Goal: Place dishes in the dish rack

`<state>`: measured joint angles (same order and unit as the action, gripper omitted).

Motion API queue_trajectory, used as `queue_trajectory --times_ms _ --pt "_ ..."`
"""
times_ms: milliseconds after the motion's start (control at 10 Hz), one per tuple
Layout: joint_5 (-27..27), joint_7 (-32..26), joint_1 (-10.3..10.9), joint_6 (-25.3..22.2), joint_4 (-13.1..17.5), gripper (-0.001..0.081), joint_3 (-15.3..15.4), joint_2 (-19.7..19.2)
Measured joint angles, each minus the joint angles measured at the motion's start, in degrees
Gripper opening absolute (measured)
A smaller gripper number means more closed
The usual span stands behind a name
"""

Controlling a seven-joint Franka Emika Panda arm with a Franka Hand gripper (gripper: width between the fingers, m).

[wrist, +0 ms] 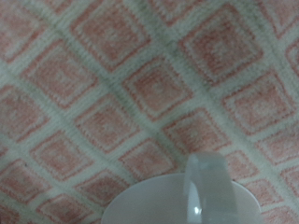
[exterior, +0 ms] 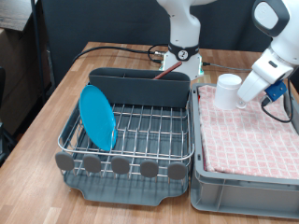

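The dish rack stands on the wooden table at the exterior view's left. The light-blue plate stands on edge in its wire slots. My gripper is at the exterior view's right, over the far end of the grey crate. It is open beside the white mug, which rests on the pink checked cloth. In the wrist view the mug's rim and handle fill the near edge, with the cloth behind; my fingers are hidden. A thin reddish thing shows at the rack's back bin; I cannot tell whether it is the spoon.
The grey crate lined with pink checked cloth sits right beside the rack. The robot's base and cables stand behind the rack. The table's edge runs along the exterior view's left.
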<state>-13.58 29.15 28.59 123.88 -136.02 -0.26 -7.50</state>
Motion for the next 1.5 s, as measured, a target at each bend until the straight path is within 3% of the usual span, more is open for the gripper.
queue_trajectory --times_ms 200,300,400,500,600,700,800,900,1000,1100,1500 --pt "-0.72 0.13 0.0 0.71 -1.03 0.0803 -0.52 0.0" --pt "-1.03 0.34 0.0 0.75 -1.35 0.0716 -0.75 0.0" --pt "-1.09 0.51 0.0 0.76 -1.57 0.0716 -0.97 0.0" --pt "-1.1 0.54 0.0 0.79 -1.73 0.0515 -1.21 0.0" --pt "-1.09 0.63 0.0 0.8 -1.85 0.0515 -1.43 0.0" --pt "-1.05 0.78 0.0 0.86 -1.97 0.0351 -1.61 0.0" --pt "-0.97 0.99 0.0 0.92 -2.03 0.0351 -1.78 0.0" --pt "-0.84 1.34 0.0 0.97 -2.04 0.0161 -1.9 0.0" --pt "-0.5 1.57 0.0 1.01 -2.04 0.0161 -1.98 0.0" --pt "-0.02 1.74 0.0 1.08 -2.03 0.0072 -2.05 0.01" --pt "1.82 2.98 0.01 0.56 -1.1 0.0072 -2.09 0.87"
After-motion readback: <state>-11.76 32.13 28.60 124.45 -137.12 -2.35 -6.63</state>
